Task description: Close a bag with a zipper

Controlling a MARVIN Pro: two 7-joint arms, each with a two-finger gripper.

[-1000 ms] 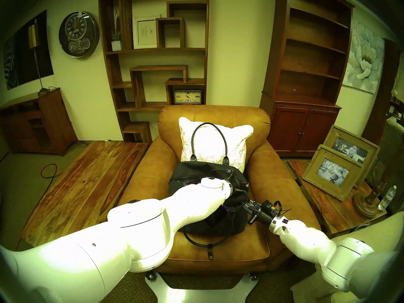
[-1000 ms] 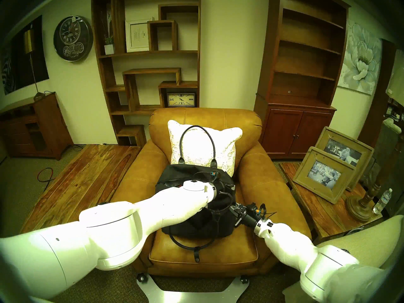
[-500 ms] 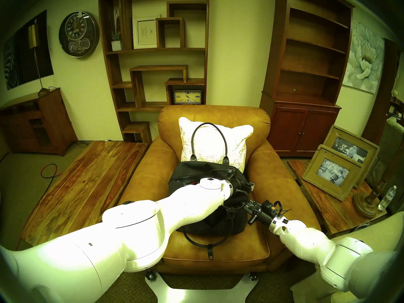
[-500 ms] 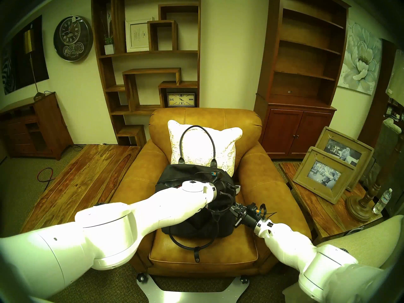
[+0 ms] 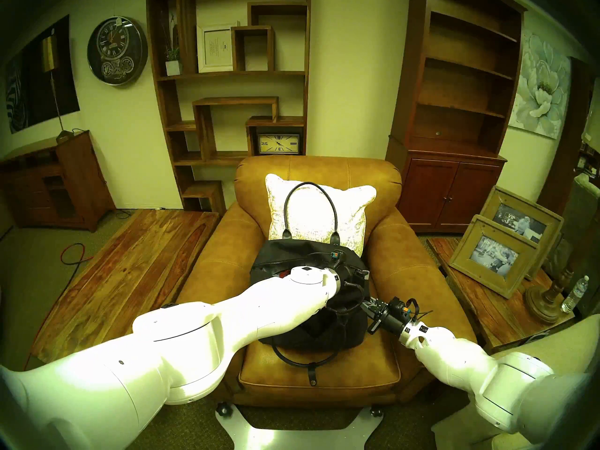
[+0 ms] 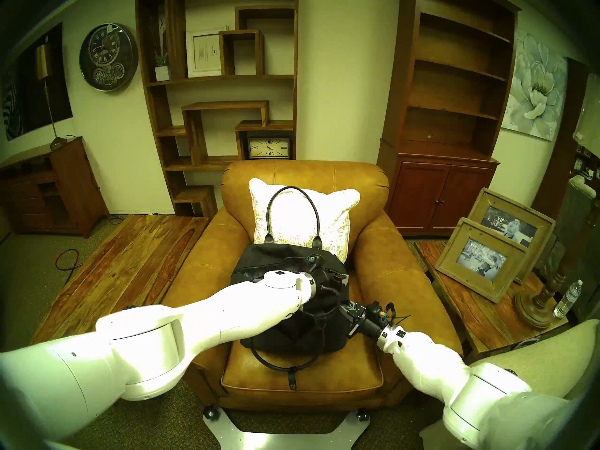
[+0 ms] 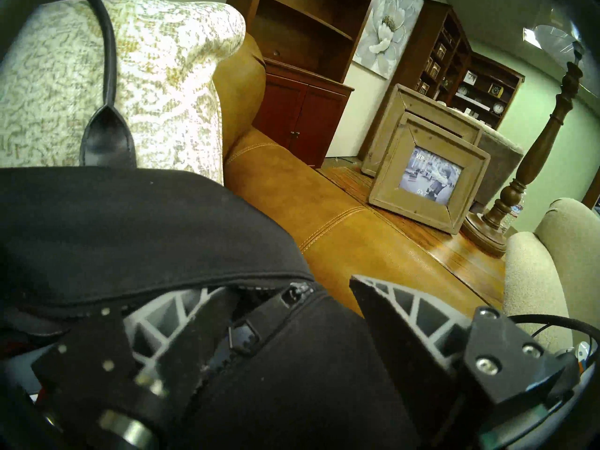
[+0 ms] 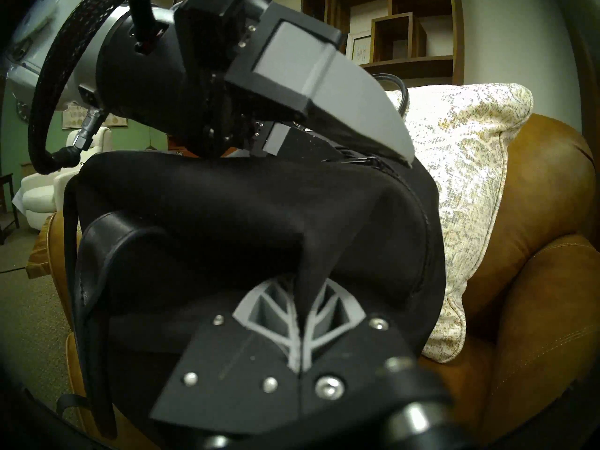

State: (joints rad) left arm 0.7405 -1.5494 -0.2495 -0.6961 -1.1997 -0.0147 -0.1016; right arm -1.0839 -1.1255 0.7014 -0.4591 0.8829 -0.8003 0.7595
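One black bag [image 5: 285, 261] sits on tan armchair [image 5: 406, 277].

The armchair [image 5: 319, 368] seat front edge is bare leather ahead of the bag [image 5: 311, 334], except where a loop handle [image 5: 303, 361] lies on it. Back edge blocked by the cushion [image 5: 319, 209], with the other handle [image 5: 310, 209] upright against it. Both armrests wall in the bag's sides. The left gripper [image 7: 282, 313] straddles the zipper [image 7: 292, 296] over the bag top; the right gripper [image 8: 300, 296] pinches fabric at the right end.
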